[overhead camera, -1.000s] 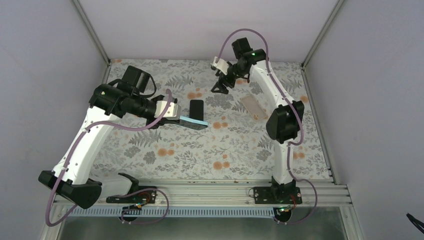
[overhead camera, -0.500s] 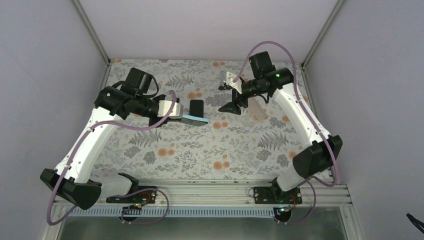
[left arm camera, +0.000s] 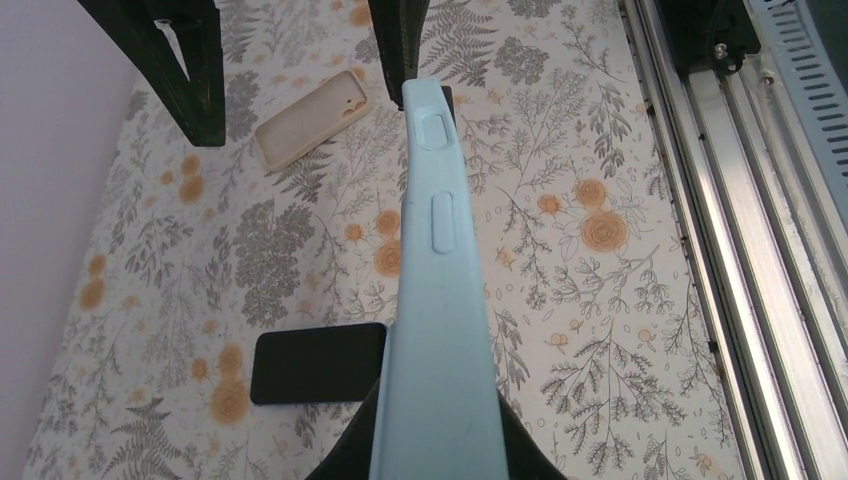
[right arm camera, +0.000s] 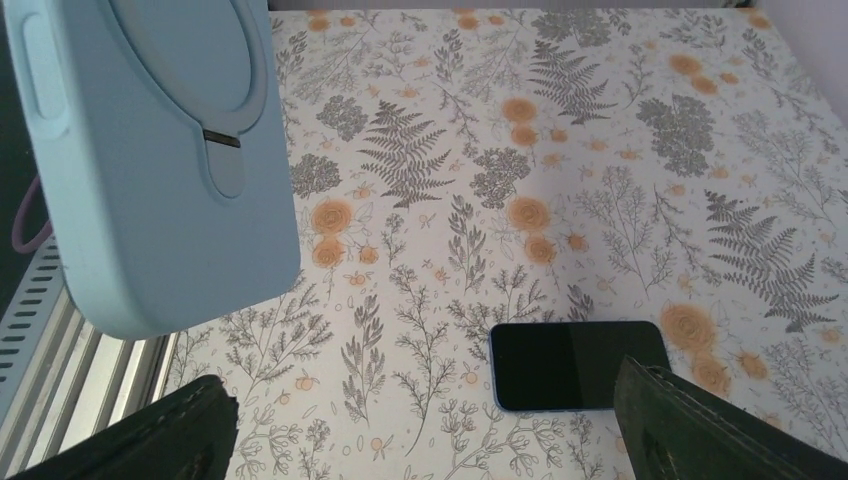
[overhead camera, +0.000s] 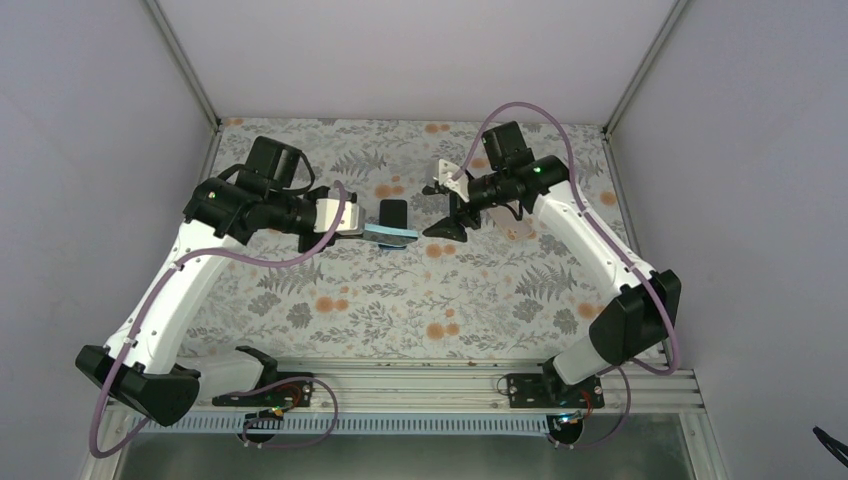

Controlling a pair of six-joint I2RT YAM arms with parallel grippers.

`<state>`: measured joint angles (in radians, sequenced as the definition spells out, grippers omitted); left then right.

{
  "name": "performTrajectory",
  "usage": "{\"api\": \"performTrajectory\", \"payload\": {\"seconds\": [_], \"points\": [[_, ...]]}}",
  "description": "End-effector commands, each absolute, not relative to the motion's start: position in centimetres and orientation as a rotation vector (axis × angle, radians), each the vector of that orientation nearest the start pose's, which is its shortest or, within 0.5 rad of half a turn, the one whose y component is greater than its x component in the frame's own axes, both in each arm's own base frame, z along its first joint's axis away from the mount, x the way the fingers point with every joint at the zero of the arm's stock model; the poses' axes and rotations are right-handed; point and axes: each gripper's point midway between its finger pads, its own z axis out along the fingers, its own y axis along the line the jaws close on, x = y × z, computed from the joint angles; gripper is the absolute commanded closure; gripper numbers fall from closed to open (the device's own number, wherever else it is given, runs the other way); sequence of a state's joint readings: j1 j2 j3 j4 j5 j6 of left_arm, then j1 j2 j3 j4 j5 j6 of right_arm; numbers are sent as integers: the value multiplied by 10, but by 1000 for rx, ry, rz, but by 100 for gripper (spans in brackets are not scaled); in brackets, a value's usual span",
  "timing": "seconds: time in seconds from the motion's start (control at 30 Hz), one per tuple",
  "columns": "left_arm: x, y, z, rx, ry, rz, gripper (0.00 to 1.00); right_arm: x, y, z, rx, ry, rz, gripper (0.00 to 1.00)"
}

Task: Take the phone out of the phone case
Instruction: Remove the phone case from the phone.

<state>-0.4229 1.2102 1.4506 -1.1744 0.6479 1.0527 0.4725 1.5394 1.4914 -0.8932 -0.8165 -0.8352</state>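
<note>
Left gripper (overhead camera: pixel 362 231) clamped on light-blue phone (left arm camera: pixel 437 300), held on edge above the table (right arm camera: pixel 600 150). Just beyond it, black phone (right arm camera: pixel 578 365) lies flat. Right gripper (overhead camera: pixel 445 210) spread wide, facing the phone's back, not touching. Beige case (left arm camera: pixel 310 118) flat beneath right gripper.

Looks down from above and behind both bases in the top view, far enough off to hold the whole table (overhead camera: pixel 470 290) and both arms. Sits close behind the left gripper (left arm camera: pixel 435 462) in the left wrist view, sighting along the edge of the phone (left arm camera: pixel 437 300) held there toward the right gripper (left arm camera: pixel 290 50); stares back the opposite way from the right wrist, with that phone's back close. Shares the black phone (right arm camera: pixel 578 365) lying between the two grippers across all three.
</note>
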Motion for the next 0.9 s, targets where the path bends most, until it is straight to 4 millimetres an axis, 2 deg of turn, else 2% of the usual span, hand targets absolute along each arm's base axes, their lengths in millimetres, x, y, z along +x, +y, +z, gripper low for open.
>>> {"api": "performTrajectory", "payload": {"seconds": [0.0,0.3,0.57,0.87], "points": [[208,-213,324,1699,1455,-512,98,268,286,298,-1609,1516,858,3],[214,-212,321,1684,1474,-487,98,253,285,299,-1648,1480,909,4],[214,-214,323,1682,1466,-502,98,250,285,306,-1651,1460,928,5],[216,-216,325,1677,1466,-505,98,246,290,305,-1668,1457,947,6]]}}
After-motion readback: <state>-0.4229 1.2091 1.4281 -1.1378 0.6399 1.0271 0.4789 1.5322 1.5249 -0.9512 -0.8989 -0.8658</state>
